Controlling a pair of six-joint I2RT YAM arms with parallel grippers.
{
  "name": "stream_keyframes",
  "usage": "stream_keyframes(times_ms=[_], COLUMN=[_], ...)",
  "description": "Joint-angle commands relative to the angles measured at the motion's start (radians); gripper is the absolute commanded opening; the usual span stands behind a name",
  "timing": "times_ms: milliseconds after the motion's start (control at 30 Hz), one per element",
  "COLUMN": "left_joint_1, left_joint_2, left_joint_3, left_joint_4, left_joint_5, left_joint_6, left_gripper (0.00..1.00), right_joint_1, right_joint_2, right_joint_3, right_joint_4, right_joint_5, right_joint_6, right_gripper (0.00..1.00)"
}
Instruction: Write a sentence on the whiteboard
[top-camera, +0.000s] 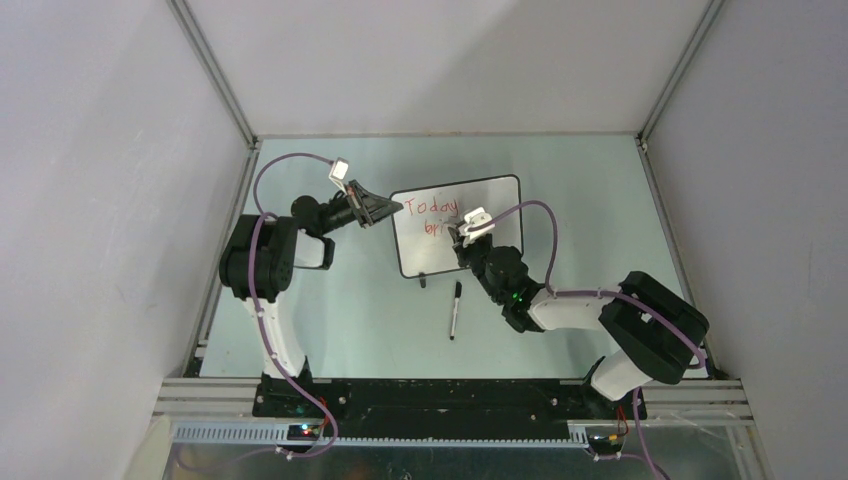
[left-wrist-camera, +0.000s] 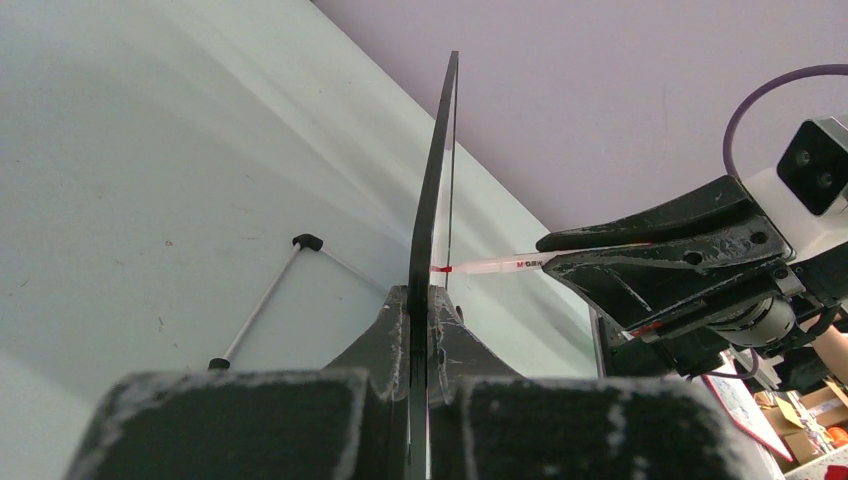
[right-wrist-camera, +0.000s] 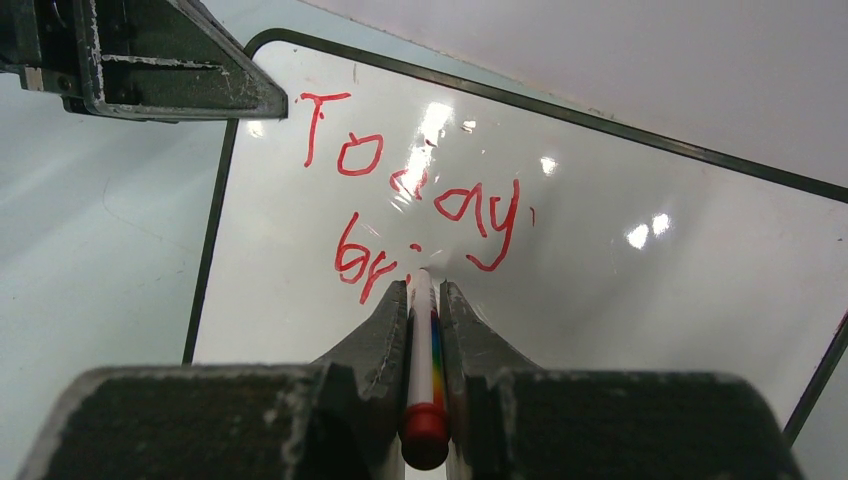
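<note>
The right hand (right-wrist-camera: 424, 292), clamped on a marker (right-wrist-camera: 421, 340), has written the sentence (right-wrist-camera: 415, 190) as far as "Today bri"; the left hand (left-wrist-camera: 421, 298) pinches the whiteboard (left-wrist-camera: 434, 180) by its edge.

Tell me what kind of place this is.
Likely a robot lab work cell: a table boxed in by plain panels on metal rails, with a left arm and a right arm bolted at its near edge, working on a whiteboard.
</note>
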Motion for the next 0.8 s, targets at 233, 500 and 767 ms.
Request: stream_keyframes(times_ms=[233,500,767], left_joint_1=[0.005,0.006,0.006], left_joint_2=[-0.008,-0.009,-0.01], left_joint_3=[0.015,0.012,0.012], left_joint_4=[0.054,0.054,0.055], left_joint_5=[0.023,0.024,0.023], left_joint_6=[0.031,0.032,0.034], left_gripper=[0.0,0.0,0.0], right_joint_1=[-0.005,0.009,0.029], right_joint_2=[0.002,-0.013,-0.034], right_joint_3=[0.03,-0.003,-0.04], right_joint_4=[-0.026,-0.025,-0.017], right_joint_5=[0.011,0.027,0.048], right_joint_6=[0.023,0.036,0.044], right_gripper=[0.0,0.0,0.0])
